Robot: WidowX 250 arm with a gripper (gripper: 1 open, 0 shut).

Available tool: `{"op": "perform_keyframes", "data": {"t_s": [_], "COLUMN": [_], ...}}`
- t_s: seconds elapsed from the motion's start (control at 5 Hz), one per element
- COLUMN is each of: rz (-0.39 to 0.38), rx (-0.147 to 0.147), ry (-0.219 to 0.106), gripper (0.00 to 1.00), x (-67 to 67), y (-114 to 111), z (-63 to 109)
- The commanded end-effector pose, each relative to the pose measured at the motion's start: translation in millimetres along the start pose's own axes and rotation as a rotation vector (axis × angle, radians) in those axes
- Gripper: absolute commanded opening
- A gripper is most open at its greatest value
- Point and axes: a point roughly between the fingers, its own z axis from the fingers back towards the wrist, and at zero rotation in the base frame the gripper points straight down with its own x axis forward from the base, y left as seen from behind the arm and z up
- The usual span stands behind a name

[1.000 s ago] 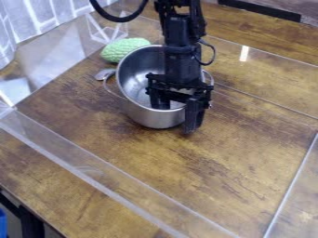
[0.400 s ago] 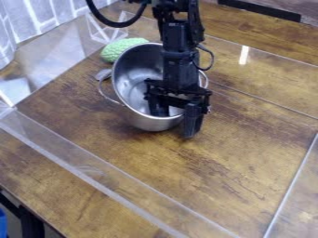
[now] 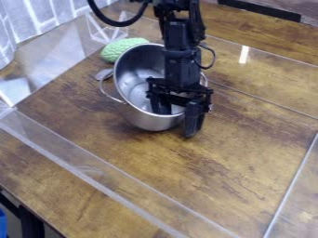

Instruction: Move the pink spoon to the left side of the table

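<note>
Worn brown table (image 3: 236, 177), clear plastic strips (image 3: 87, 153), steel pot (image 3: 134, 84), pincer (image 3: 181, 109) grip unclear

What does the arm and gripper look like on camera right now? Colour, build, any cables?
The arm is black all over, a slim segmented column with boxy joints. A black cable loops off its upper part on the left. The gripper is black too, with a crossbar carrying two narrow fingers. No markings can be made out.

A: Qty check, what's on the dark brown wooden plank table (image 3: 236, 177)?

B: 1 round steel pot (image 3: 134, 85), 1 green knitted lump (image 3: 121, 47), 1 black robot gripper (image 3: 180, 104). Pink spoon: can't make one out.
</note>
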Motion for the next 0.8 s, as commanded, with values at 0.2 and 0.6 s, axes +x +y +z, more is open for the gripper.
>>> {"op": "perform_keyframes", "data": {"t_s": [0.2, 0.6], "rz": [0.063, -0.058], "rx": [-0.014, -0.003], "ry": [-0.057, -0.046], "gripper": [0.0, 0.0], "x": [12.1, 11.8], "y": [16, 19], "z": [4.9, 12.3]}}
